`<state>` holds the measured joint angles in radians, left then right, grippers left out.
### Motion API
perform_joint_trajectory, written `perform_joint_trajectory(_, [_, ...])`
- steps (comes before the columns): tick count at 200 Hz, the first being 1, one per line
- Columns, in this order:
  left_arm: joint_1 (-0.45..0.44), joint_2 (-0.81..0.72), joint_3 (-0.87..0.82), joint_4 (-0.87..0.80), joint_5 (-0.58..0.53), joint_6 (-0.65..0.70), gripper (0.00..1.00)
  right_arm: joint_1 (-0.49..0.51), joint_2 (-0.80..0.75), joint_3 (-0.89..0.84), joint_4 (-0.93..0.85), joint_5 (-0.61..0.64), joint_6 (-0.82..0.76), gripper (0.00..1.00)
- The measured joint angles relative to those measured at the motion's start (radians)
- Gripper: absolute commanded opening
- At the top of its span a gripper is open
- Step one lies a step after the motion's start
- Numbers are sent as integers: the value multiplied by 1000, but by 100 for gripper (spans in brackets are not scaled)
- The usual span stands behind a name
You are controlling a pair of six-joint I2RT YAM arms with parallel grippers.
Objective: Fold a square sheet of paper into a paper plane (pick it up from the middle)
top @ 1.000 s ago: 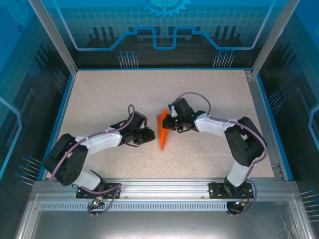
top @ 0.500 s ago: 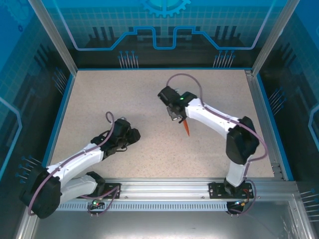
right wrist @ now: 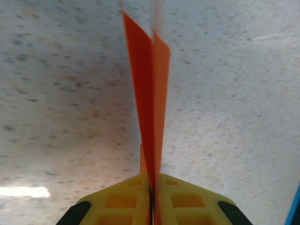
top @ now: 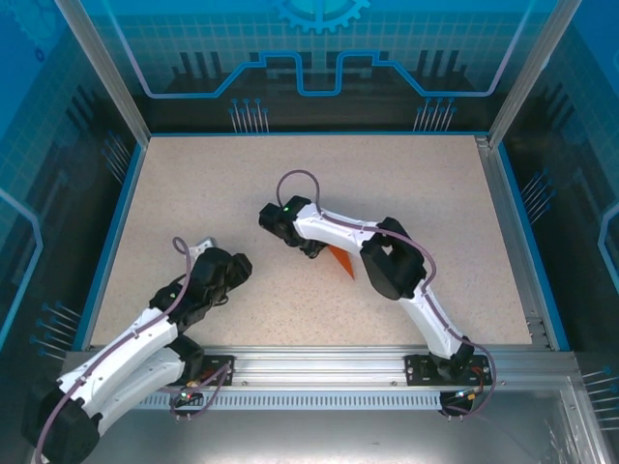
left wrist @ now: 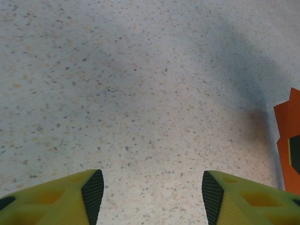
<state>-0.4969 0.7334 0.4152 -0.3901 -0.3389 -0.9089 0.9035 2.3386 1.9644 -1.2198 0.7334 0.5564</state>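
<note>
paper plane: bright orange | table: beige, dark-speckled | jaws: yellow, black ribbed pads

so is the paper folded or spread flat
Folded. In the right wrist view the paper stands as narrow pointed layers pressed together, pinched edge-on in the shut right end effector.
</note>
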Motion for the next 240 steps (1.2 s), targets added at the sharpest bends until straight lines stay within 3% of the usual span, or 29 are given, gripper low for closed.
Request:
perform_joint_trajectory(30, [4, -15, -6, -25, -6, -10, 63, 18, 59, 75, 0, -93, 25, 24])
perform_joint_trajectory(54, [4, -16, -6, -28, -6, -10, 65, 21, 54, 65, 53, -224, 12, 42])
perform_joint_trajectory(89, [5, -6, -6, -28, -5, -9, 67, 18, -84, -119, 247, -461, -22, 70])
perform_joint_trajectory(101, [7, 7, -6, -28, -1, -9, 67, 11, -183, -212, 322, -540, -38, 73])
perform_joint_trajectory(126, [10, 46, -6, -18, 31, -1, 70, -56, -429, -443, 528, -714, -48, 66])
perform_joint_trajectory(151, [11, 125, 3, 23, 107, 24, 71, -238, -571, -631, 737, -946, -46, 39])
perform_joint_trajectory(179, [11, 254, 44, 85, 212, 46, 72, -359, -530, -716, 854, -1125, -53, 27])
perform_joint_trajectory(211, [11, 378, 95, 156, 319, 49, 73, -354, -418, -701, 884, -1275, -87, 24])
perform_joint_trajectory(240, [11, 431, 104, 206, 382, 36, 75, -354, -319, -656, 890, -1328, -98, 23])
